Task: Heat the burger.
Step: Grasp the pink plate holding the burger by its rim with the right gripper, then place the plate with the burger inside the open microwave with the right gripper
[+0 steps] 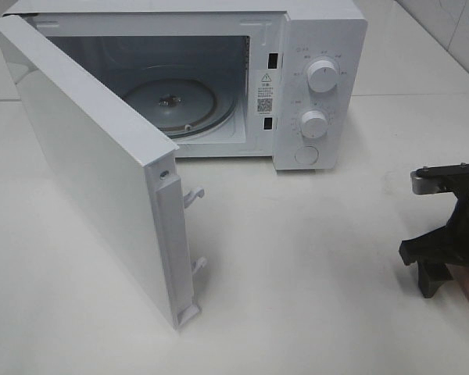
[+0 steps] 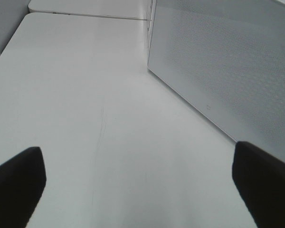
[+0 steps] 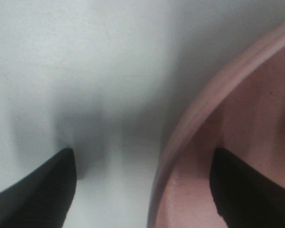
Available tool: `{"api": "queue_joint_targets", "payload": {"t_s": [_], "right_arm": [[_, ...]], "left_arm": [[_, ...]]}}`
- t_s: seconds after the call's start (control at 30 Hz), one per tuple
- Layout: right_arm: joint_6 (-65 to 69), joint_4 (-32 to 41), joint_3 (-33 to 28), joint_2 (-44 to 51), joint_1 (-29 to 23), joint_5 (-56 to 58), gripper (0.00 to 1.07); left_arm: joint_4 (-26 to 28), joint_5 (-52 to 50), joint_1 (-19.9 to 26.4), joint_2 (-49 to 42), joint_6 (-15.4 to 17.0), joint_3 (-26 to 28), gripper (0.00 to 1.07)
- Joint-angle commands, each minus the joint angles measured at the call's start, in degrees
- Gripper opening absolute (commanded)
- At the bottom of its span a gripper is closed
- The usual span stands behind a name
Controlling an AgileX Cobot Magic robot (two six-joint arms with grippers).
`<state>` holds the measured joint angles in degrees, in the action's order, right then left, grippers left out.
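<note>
Tabletop (image 1: pixel 313 258) white, scratched, around open-doored microwave (image 1: pixel 320 86); tiled wall (image 1: pixel 453 31) behind it. Left gripper (image 2: pixel 137 156) spread beside its door (image 2: pixel 228 71); right gripper (image 3: pixel 143 159) spread astride pink plate (image 3: pixel 194 118) rim.

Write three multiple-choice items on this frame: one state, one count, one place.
1. The microwave door is: A open; B shut; C missing.
2. Its knobs number: A one; B two; C four.
3. The plate rim lies: A in the microwave; B on its top; C between the right pincer's fingers.
A: it swings out, showing the turntable. B: two knobs, one above the other. C: the right wrist view shows one finger on each side.
</note>
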<state>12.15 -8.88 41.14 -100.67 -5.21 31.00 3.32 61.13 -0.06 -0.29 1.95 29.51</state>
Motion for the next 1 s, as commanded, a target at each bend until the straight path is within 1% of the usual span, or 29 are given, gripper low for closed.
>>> {"api": "queue_joint_targets", "payload": {"t_s": [0.03, 0.07, 0.1, 0.13, 0.17, 0.2, 0.23, 0.27, 0.3, 0.33, 0.37, 0.43, 0.63, 0.8, 0.83, 0.9, 0.93, 0.97, 1.0], "right_arm": [[1.7, -0.8, -0.3, -1.1, 0.3, 0.4, 0.64], [2.5, -1.2, -0.3, -1.1, 0.3, 0.4, 0.61], [3.2, -2.1, -0.3, -1.1, 0.3, 0.4, 0.50], [3.2, -2.1, -0.3, -1.1, 0.3, 0.4, 0.50], [2.9, -3.9, -0.3, -1.1, 0.3, 0.9, 0.38], [2.9, -3.9, -0.3, -1.1, 0.3, 0.9, 0.38], [2.6, -5.0, -0.3, -1.1, 0.3, 1.7, 0.32], [2.6, -5.0, -0.3, -1.1, 0.3, 1.7, 0.32], [2.9, -6.5, -0.3, -1.1, 0.3, 2.1, 0.19], [4.1, -5.9, -0.3, -1.1, 0.3, 1.5, 0.08], [4.1, -5.9, -0.3, -1.1, 0.3, 1.5, 0.08], [5.9, -5.9, -0.3, -1.1, 0.3, 1.4, 0.00], [7.0, -5.9, -0.3, -0.7, 0.1, 1.9, 0.00], [9.7, -7.6, -0.3, 0.5, -1.9, 3.0, 0.00], [11.9, -9.9, -0.3, 0.7, -3.0, 4.0, 0.00], [13.3, -11.0, -0.3, 0.9, -3.4, 4.7, 0.00], [15.9, -13.4, -0.3, 0.9, -4.5, 6.1, 0.00], [15.9, -13.4, -0.3, 0.9, -4.5, 6.1, 0.00], [17.9, -15.6, -0.3, 0.9, -5.5, 7.3, 0.00]], "left_arm": [[0.3, 0.0, 0.2, -0.9, 0.2, 0.1, 1.00], [0.3, 0.0, 0.2, -0.9, 0.2, 0.1, 1.00], [0.3, 0.0, 0.2, -0.9, 0.2, 0.1, 1.00], [0.3, 0.0, 0.2, -0.9, 0.2, 0.1, 1.00], [0.3, 0.0, 0.2, -0.9, 0.2, 0.1, 1.00], [0.3, 0.0, 0.2, -0.9, 0.2, 0.1, 1.00], [0.3, 0.0, 0.2, -0.9, 0.2, 0.1, 1.00], [0.3, 0.0, 0.2, -0.9, 0.2, 0.1, 1.00], [0.3, 0.0, 0.2, -0.9, 0.2, 0.1, 1.00], [0.3, 0.0, 0.2, -0.9, 0.2, 0.1, 1.00], [0.3, 0.0, 0.2, -0.9, 0.2, 0.1, 1.00], [0.3, 0.0, 0.2, -0.9, 0.2, 0.1, 1.00], [0.3, 0.0, 0.2, -0.9, 0.2, 0.1, 1.00], [0.3, 0.0, 0.2, -0.9, 0.2, 0.1, 1.00], [0.3, 0.0, 0.2, -0.9, 0.2, 0.1, 1.00], [0.3, 0.0, 0.2, -0.9, 0.2, 0.1, 1.00], [0.3, 0.0, 0.2, -0.9, 0.2, 0.1, 1.00], [0.3, 0.0, 0.2, -0.9, 0.2, 0.1, 1.00], [0.3, 0.0, 0.2, -0.9, 0.2, 0.1, 1.00]]}}
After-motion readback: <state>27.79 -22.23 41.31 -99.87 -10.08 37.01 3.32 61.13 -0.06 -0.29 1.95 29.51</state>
